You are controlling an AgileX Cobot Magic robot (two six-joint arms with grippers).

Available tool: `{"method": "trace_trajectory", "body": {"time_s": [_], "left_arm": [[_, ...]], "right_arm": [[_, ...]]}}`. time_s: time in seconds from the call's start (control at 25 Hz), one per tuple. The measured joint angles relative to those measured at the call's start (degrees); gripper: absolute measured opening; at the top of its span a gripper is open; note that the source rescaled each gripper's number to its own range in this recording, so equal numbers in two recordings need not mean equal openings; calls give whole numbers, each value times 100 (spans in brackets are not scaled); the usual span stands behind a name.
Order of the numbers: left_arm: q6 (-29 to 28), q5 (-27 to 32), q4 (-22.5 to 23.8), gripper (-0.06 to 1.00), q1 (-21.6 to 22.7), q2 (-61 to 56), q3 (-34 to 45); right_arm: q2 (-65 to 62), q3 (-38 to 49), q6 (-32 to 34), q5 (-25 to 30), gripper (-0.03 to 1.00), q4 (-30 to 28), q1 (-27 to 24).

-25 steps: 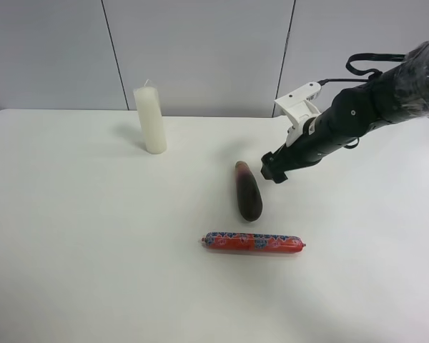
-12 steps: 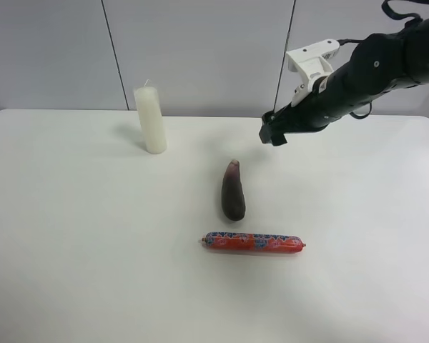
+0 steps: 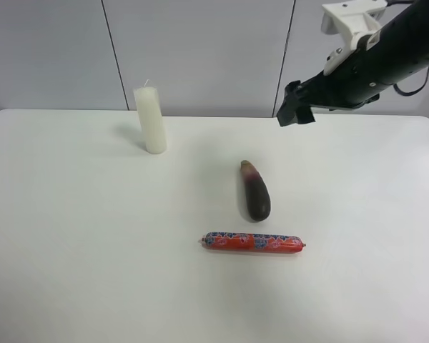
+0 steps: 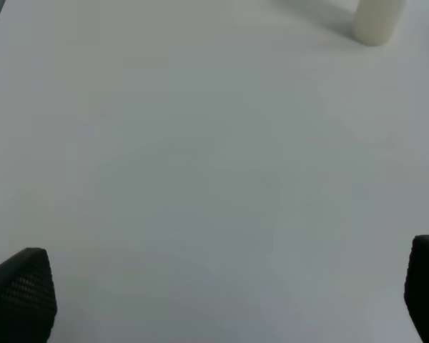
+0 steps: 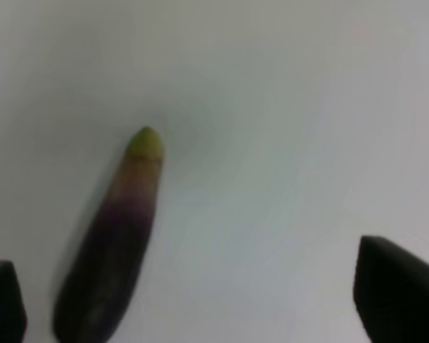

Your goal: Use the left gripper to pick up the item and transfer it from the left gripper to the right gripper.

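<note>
A dark purple eggplant [image 3: 256, 191] with a green tip lies on the white table [image 3: 71, 236]; it also shows in the right wrist view [image 5: 114, 243], blurred. My right gripper [image 3: 297, 113] hangs in the air above and behind the eggplant, apart from it; its jaws stand wide open and empty [image 5: 200, 300]. My left gripper [image 4: 214, 300] is open and empty over bare table, and its arm is out of the exterior high view.
A red and blue wrapped sausage [image 3: 254, 242] lies just in front of the eggplant. A white candle [image 3: 151, 119] stands upright at the back left and shows in the left wrist view [image 4: 377, 21]. Grey wall panels stand behind the table.
My right arm has risen up and to the right, away from the eggplant. The eggplant has shifted on the table, first leftward, then back right.
</note>
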Motion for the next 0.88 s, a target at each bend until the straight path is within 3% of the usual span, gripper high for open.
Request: {"method": "trace_trajectory", "body": {"time_s": [0.64, 0.88], "left_arm": [[0, 0, 0, 100, 0, 0, 0], [0, 0, 0, 100, 0, 0, 0]], "right_arm": [[-3008, 127, 26, 3580, 96, 257, 0], [-4045, 1266, 48, 3866, 96, 225, 0]]}}
